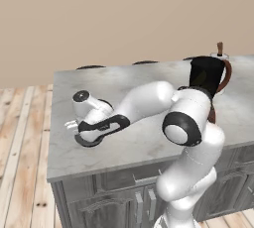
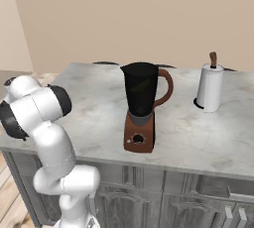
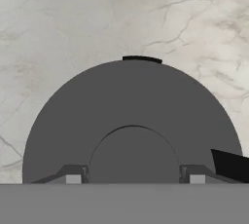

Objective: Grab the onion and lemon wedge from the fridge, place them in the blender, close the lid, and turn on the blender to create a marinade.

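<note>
The lid [image 3: 131, 96], a flat dark-grey disc with a raised round centre, lies on the marble counter [image 1: 149, 142] near its left end. My gripper [image 3: 135, 177] points down onto it, one fingertip against each side of the raised centre, shut on the lid. In the left base view the lid [image 1: 89, 142] shows as a dark rim under the gripper [image 1: 82, 134]. The blender [image 2: 141, 103], a black jug with a reddish-brown handle and base, stands uncovered at mid-counter; it is also at the right of the left base view [image 1: 206, 76]. The onion, lemon wedge and fridge are out of view.
A white paper-towel roll [image 2: 209, 88] on a brown holder stands to the right of the blender. The counter's front edge runs above dark carved cabinet doors [image 2: 149, 197]. Wooden floor [image 1: 22, 138] lies to the left of the island.
</note>
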